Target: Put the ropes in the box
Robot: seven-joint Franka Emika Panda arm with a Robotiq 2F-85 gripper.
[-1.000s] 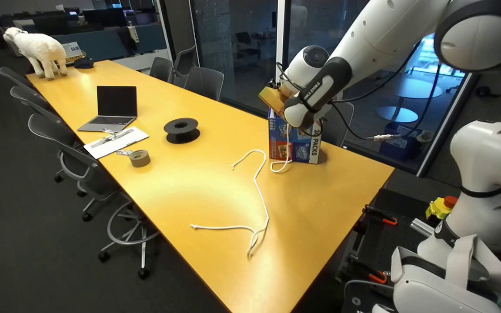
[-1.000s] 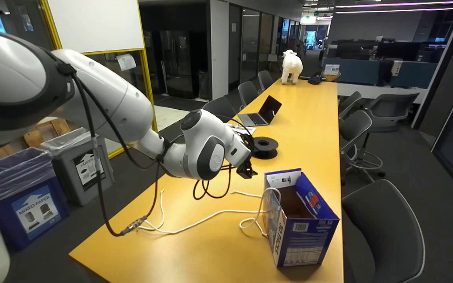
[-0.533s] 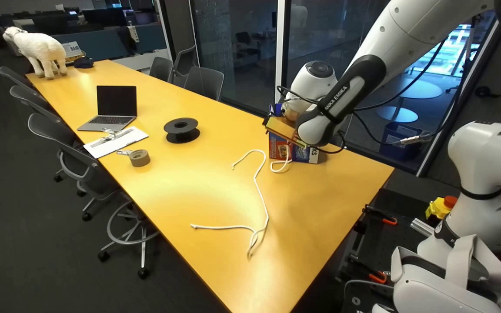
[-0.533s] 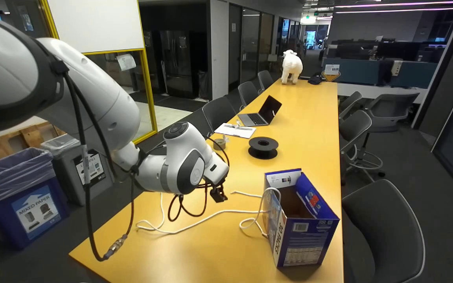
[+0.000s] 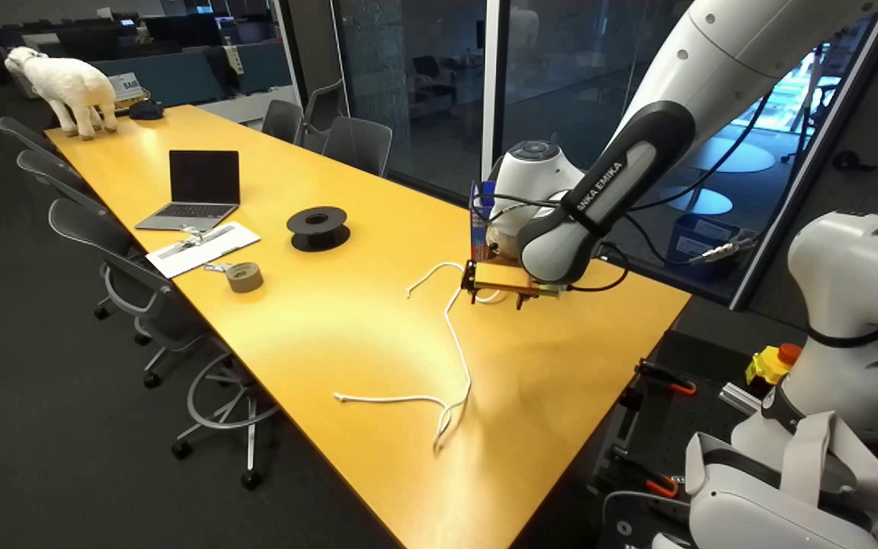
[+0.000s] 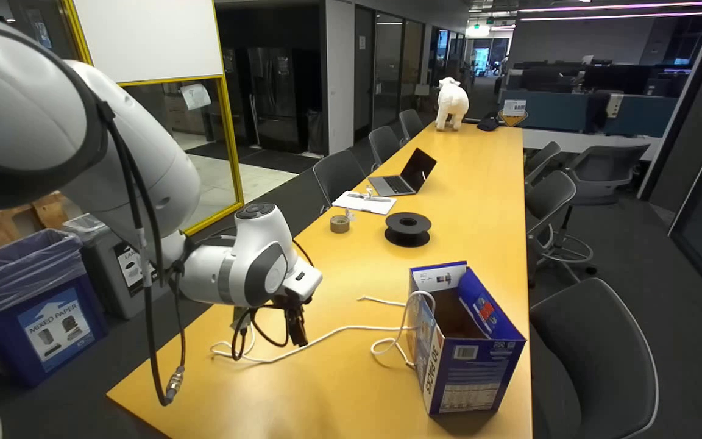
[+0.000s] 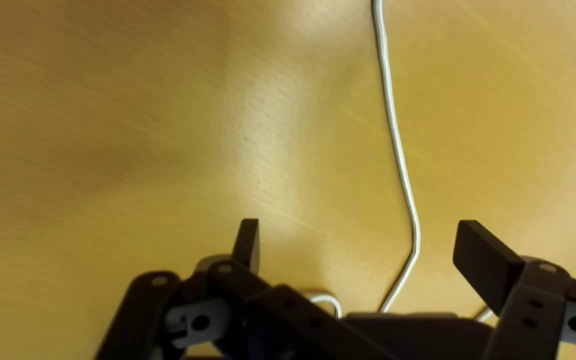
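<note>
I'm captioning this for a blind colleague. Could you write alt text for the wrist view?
Open jaws above a yellow-brown tabletop, where a white rope lies ungripped, passing between them in the picture. A short curve of rope shows near the bottom, partly hidden.

Rope (image 6: pixel 343 328) on table (image 6: pixel 479 201), beside box (image 6: pixel 479 369)

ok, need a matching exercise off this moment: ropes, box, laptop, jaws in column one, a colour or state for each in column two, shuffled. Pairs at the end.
1. Ropes
2. Box
3. Laptop
4. Jaws

A. Unfolded, grey and black
B. White, thin, curving
C. Parted, gripping nothing
D. Blue with printing, open-topped

Pairs: 1-B; 2-D; 3-A; 4-C
</note>
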